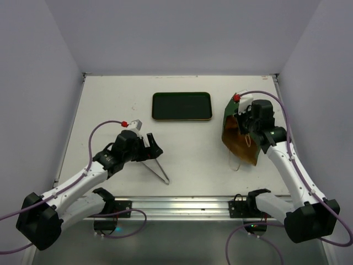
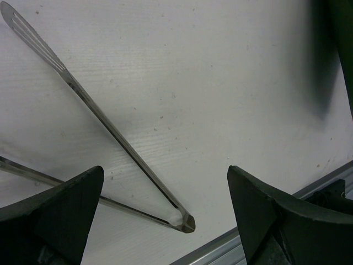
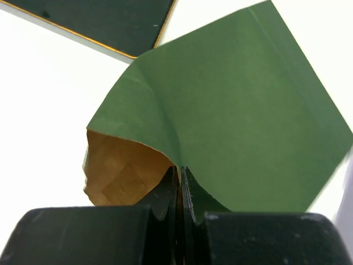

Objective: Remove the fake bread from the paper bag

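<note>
At right pincer (image 3: 179, 175): pressed together on the paper bag (image 3: 248, 110) wall, just beside its mouth.
Left of that pincer: brown interior gapes; fake bread unseen, presumably inside.
Left pincer (image 2: 165, 176): spread, above tongs (image 2: 105, 121) on the desk (image 2: 220, 83).
Advice: pinch firmly, tip the mouth lower, shake gently.

I'm counting one paper bag (image 1: 240, 144), one green tray (image 1: 182, 106), one pair of tongs (image 1: 161, 171) and two arms, the left arm (image 1: 83, 185) and the right arm (image 1: 292, 165); the bag's inside is hiding from me, so possibly more.
</note>
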Controlling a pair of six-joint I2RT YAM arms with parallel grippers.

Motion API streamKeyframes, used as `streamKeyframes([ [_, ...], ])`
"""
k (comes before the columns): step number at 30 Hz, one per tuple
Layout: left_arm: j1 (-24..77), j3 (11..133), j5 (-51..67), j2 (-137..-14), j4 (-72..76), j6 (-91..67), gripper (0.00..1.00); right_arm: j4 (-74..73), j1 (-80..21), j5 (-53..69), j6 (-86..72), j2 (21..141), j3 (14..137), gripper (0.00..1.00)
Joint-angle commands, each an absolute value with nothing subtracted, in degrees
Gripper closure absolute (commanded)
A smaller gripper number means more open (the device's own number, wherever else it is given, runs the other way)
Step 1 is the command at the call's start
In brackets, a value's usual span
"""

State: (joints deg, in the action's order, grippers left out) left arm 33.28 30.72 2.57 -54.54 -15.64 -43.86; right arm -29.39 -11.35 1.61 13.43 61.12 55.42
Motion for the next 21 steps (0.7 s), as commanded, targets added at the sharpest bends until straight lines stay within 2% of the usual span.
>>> streamKeyframes([
  [1,33.5,30.2,2.6,-55.8,-13.7,-43.6,0.03,-26.9,-11.3,7.4,10.1,59.9,55.3,1.00],
  [17,35.0,32.3,-2.1,-66.3,-9.1,-46.1,0.05,-21.8,-11.3,13.4,3.6,64.4,55.9,1.00],
  [21,35.7,35.3,-4.6,-70.5,-9.5,-46.8,0.11,-20.9,-11.3,13.3,2.5,65.9,56.8,1.00],
])
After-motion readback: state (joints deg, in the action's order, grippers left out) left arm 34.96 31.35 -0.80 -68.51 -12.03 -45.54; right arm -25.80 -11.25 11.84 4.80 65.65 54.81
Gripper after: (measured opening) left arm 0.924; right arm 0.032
